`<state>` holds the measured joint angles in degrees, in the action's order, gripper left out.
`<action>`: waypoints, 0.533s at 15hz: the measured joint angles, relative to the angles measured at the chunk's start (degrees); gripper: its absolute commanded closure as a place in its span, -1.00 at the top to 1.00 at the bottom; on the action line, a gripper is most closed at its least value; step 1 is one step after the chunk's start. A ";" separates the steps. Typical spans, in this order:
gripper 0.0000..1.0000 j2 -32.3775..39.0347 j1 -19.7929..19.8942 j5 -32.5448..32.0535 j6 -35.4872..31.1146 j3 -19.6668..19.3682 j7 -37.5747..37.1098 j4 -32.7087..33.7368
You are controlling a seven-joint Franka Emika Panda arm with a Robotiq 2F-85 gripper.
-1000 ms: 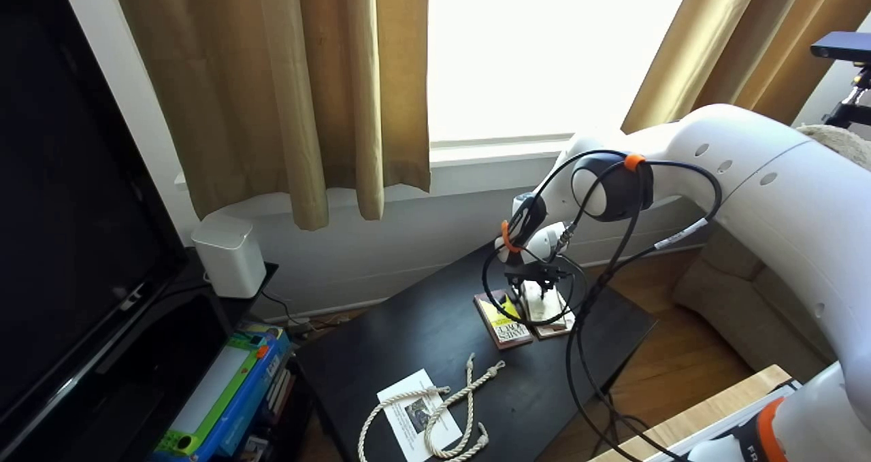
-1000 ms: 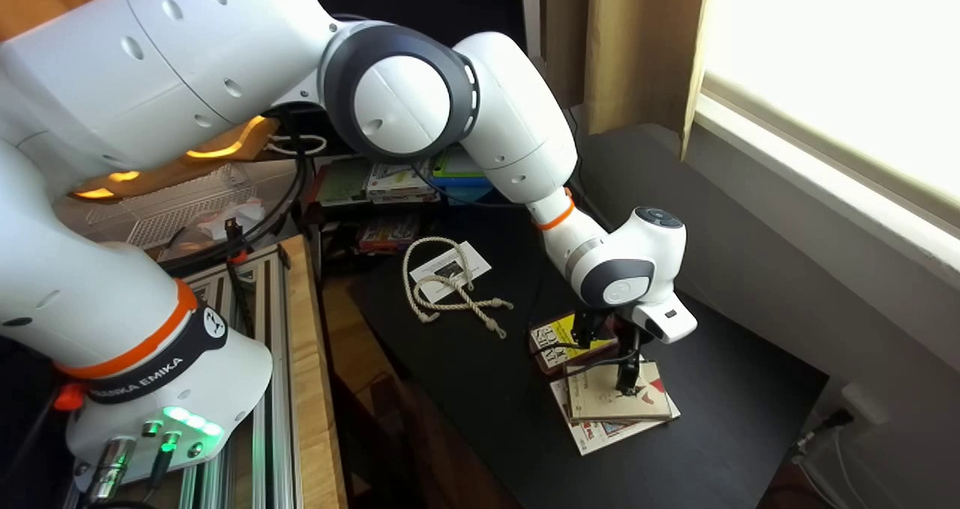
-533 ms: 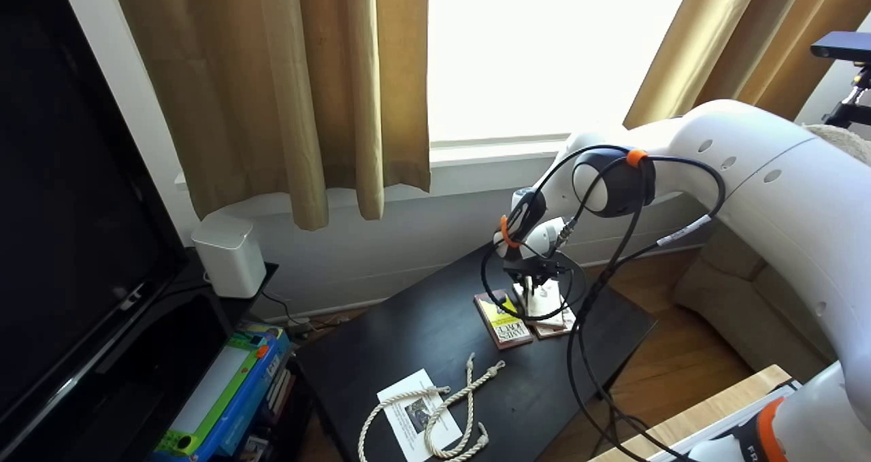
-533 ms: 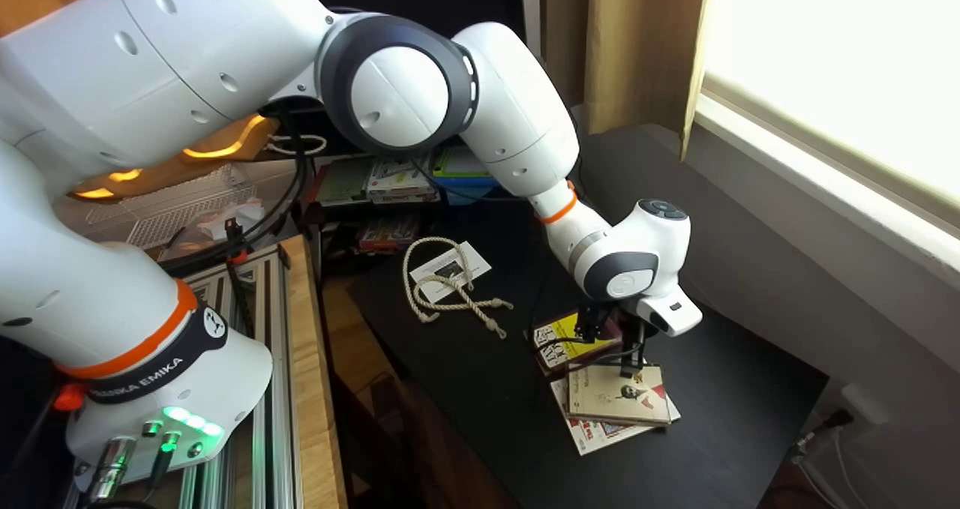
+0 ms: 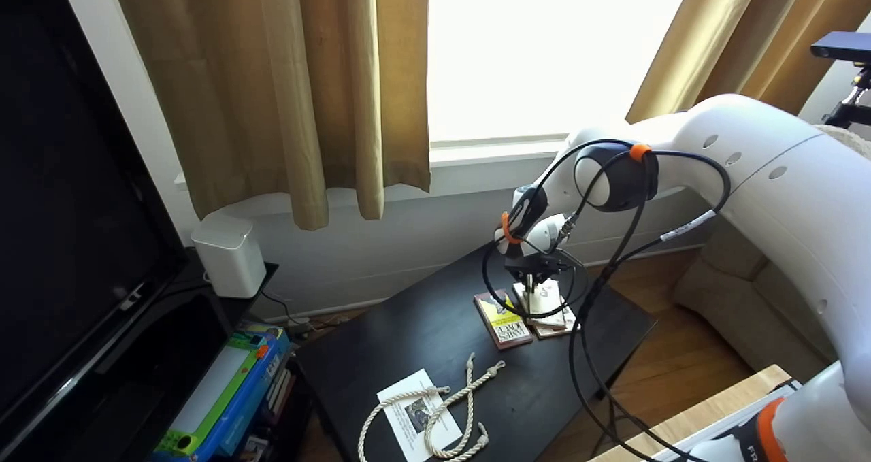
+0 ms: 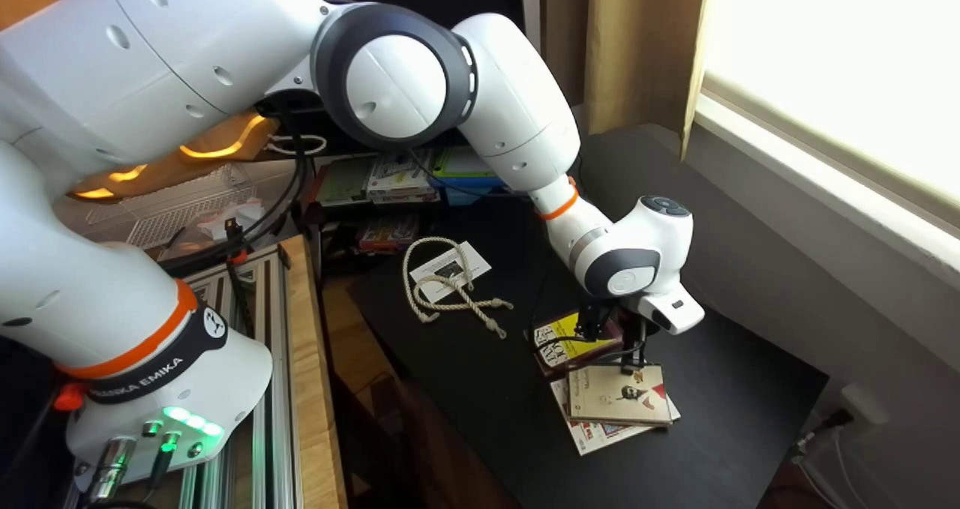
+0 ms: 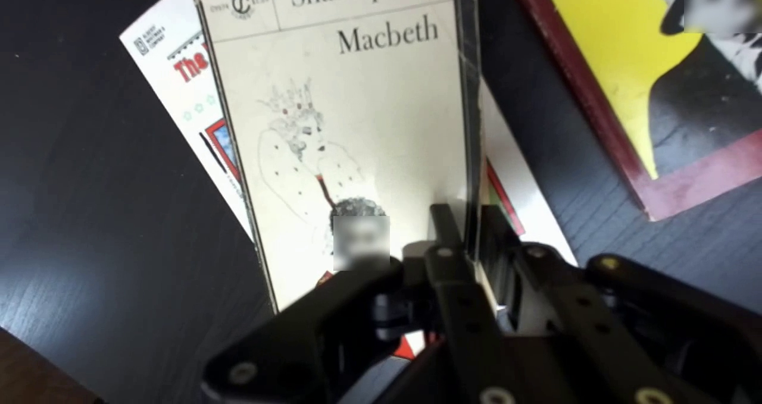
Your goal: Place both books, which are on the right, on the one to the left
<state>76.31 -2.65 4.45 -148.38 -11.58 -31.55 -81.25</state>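
Note:
Both books lie stacked on the dark table, on the right in an exterior view. The cream Macbeth book (image 7: 381, 118) rests askew over a white book (image 7: 172, 88) with red lettering. Beside this stack, the one to the left is a yellow book with a dark red edge (image 5: 503, 322), lying flat. My gripper (image 7: 468, 213) stands over the opening side of Macbeth, with that edge visible in the narrow gap between its fingers (image 7: 445, 231). One fingertip is over the cover, its counterpart just past the opening edge. Contact with the book cannot be judged.
A pale rope (image 5: 469, 394) lies across a printed sheet (image 5: 415, 414) on the black table (image 5: 354, 367). A wall and window sill (image 6: 825, 187) rise behind the table. Black cables (image 5: 585, 305) loop from the arm near the books.
My gripper's fingers have come much closer together. The hand has risen slightly and shifted toward the far edge of Macbeth, uncovering more of its cover. Rope and sheet are unmoved.

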 measured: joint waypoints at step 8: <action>-0.93 -8.59 0.35 0.00 0.10 1.86 7.19 -8.20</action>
<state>67.72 -2.31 4.46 -148.28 -9.72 -24.35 -89.45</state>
